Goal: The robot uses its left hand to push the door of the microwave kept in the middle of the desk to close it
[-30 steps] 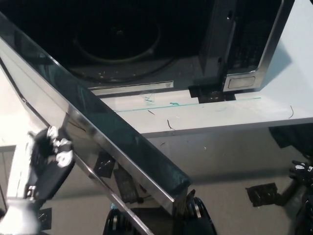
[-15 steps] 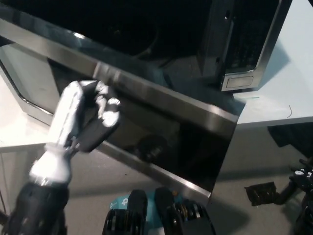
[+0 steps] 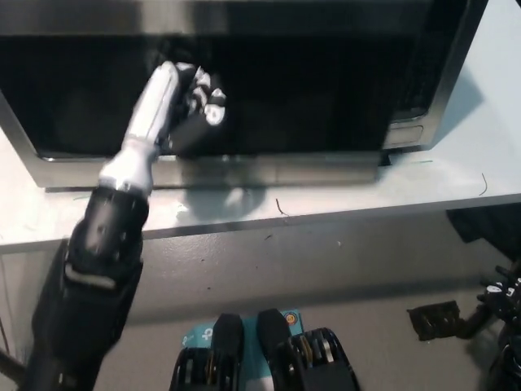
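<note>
The pale desk surface point(image 3: 342, 199) carries the dark, steel-trimmed microwave point(image 3: 269, 159), which fills the upper part of the head view. Its long axis runs left to right across the picture, and its front faces the robot. The black glass door point(image 3: 309, 90) is nearly shut along that front, its right end still slightly ajar, with the steel strip beneath it straight from the left corner to the control panel side at the right.

At the left of the door, the white left hand point(image 3: 183, 102) reaches up from the lower left on its black forearm. It presses against the door glass, its fingers point(image 3: 207, 98) curled and bunched against the pane, grasping nothing. The door lies directly behind and around the hand, stretching well to its right.

At the far lower right edge, the black right hand point(image 3: 498, 300) hangs low beside the desk; whether it is clenched or released cannot be made out.
</note>
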Available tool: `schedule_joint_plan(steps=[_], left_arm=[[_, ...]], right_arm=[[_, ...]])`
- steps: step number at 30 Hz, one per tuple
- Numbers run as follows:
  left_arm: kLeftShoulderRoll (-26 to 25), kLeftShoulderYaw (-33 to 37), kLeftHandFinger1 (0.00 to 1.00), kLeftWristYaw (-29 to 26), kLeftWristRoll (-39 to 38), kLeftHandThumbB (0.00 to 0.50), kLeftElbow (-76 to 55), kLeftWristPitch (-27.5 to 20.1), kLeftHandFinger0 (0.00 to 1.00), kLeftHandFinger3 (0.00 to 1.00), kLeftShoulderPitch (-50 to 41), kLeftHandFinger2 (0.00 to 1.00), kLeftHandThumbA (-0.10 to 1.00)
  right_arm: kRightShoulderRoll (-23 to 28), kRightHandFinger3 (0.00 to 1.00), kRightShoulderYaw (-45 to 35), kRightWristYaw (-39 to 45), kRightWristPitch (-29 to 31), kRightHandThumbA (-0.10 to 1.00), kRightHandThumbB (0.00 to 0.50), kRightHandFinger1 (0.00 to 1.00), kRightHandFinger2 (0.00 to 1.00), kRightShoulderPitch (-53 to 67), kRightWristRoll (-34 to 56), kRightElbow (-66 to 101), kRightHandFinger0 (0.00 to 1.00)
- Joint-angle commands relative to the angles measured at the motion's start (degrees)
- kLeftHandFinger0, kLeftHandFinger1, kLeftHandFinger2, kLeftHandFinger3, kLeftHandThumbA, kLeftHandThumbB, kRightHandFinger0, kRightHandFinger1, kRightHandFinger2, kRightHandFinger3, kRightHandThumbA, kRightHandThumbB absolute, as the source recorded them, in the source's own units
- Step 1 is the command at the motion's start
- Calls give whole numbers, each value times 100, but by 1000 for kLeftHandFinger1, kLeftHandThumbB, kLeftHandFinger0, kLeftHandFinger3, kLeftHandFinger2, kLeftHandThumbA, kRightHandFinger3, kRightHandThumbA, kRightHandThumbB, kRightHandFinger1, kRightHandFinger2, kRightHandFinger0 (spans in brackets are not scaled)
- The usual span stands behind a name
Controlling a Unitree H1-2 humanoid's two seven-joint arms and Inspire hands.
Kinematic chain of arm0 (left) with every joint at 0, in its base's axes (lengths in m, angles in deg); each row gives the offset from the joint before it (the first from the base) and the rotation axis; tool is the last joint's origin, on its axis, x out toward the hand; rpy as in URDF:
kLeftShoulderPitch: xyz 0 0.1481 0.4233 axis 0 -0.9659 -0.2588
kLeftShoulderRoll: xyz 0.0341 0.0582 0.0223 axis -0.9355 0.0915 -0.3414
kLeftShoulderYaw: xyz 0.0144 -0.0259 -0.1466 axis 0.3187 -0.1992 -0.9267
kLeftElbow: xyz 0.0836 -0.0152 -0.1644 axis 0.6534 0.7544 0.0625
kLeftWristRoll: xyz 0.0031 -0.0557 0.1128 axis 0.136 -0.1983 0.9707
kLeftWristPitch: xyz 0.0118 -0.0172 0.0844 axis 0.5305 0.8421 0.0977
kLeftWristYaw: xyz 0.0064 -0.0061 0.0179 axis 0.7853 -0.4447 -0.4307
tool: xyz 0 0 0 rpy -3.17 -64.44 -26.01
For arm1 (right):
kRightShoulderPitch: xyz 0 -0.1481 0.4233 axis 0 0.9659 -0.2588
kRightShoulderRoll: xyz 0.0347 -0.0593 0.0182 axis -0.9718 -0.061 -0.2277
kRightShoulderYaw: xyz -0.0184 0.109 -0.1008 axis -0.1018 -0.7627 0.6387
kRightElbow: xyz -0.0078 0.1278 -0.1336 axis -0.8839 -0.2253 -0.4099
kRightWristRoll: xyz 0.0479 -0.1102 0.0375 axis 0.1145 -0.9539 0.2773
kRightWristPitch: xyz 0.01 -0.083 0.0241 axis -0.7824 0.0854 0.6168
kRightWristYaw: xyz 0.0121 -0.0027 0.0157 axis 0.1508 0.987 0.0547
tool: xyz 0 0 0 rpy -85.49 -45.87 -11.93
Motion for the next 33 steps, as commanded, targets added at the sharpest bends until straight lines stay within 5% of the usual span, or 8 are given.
schedule_joint_plan(steps=[1, 3, 12, 14, 23, 28, 31, 33], left_arm=[[-186, -108, 33, -456, 434, 9, 756, -770, 23, 350, 715, 145, -100], [-209, -160, 13, -624, 507, 22, 1276, -880, 0, 360, 1075, 136, -100], [-60, -386, 32, -704, 559, 16, 1309, -901, 6, 360, 1326, 175, -100], [59, -440, 0, -598, 535, 22, 660, -721, 0, 347, 995, 130, -100], [465, -822, 38, -163, 123, 0, -2301, -127, 16, 301, -989, 130, -100], [414, -1118, 28, -88, -317, 0, -3085, -112, 3, 304, -1717, 142, -100], [300, -1452, 37, -90, -731, 0, -3439, -371, 17, 326, -2617, 183, -100], [304, -1587, 63, -110, -814, 5, -3400, -588, 42, 311, -3026, 196, -100]], right_arm=[[41, 708, 43, -12, 113, -100, 55, 373, 485, -45, 13, 175, 379], [9, 703, -1, -26, 132, -100, 59, 289, 442, -26, 67, 183, 285], [8, 694, -46, 14, 61, -100, 50, 275, 410, -8, 115, 300, 264], [10, 687, -84, 107, 107, -100, 45, 216, 376, -4, 195, 290, 202], [99, 703, 74, 31, 103, -100, 46, 328, 442, -21, -30, 270, 321], [125, 681, 46, 32, 145, -100, 55, 328, 447, -31, -3, 223, 326], [96, 622, -4, 1, 252, -100, 60, 198, 344, -70, 49, 102, 166], [101, 621, 28, -23, 250, -100, 51, 263, 391, -75, 2, 90, 237]])
